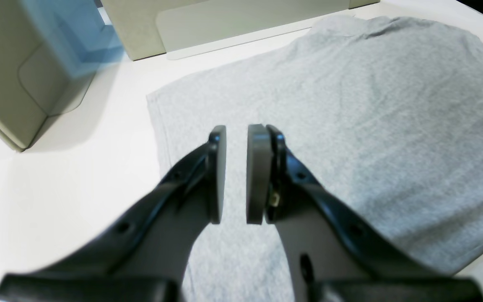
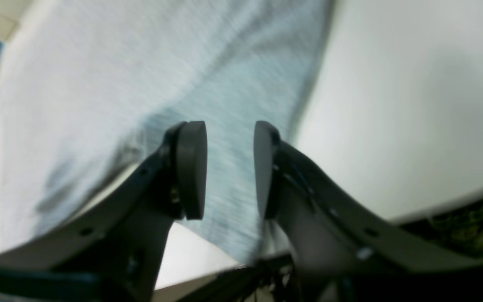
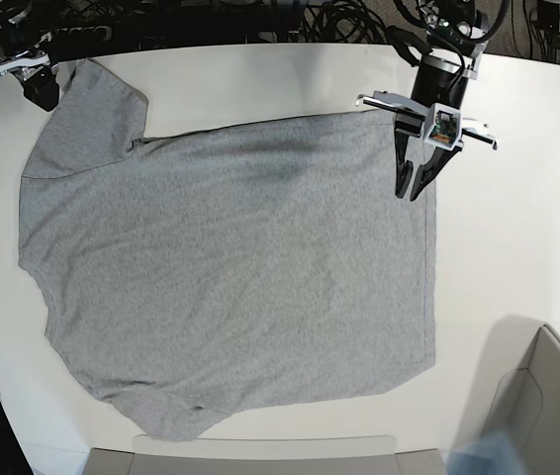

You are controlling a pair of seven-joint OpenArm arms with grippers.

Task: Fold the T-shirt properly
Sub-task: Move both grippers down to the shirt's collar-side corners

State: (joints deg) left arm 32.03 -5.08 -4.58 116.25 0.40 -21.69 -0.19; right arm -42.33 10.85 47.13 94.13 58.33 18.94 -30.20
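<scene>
The heather-grey T-shirt point(image 3: 231, 277) lies spread flat on the white table point(image 3: 517, 247), plain side up, with one sleeve toward the far left corner. My left gripper point(image 3: 408, 193) hovers over the shirt's far right corner. In the left wrist view the left gripper point(image 1: 237, 130) is open by a narrow gap, with nothing between its pads, and the T-shirt point(image 1: 350, 105) lies below. My right gripper point(image 3: 45, 97) sits at the far left by the sleeve. The blurred right wrist view shows the right gripper point(image 2: 229, 126) open above the T-shirt point(image 2: 141, 63), holding nothing.
A beige box point(image 3: 547, 406) with something blue point(image 3: 488, 450) by it stands at the near right corner. A flat pale panel point(image 3: 260, 455) lies along the near edge. Cables point(image 3: 260, 15) run behind the table's far edge.
</scene>
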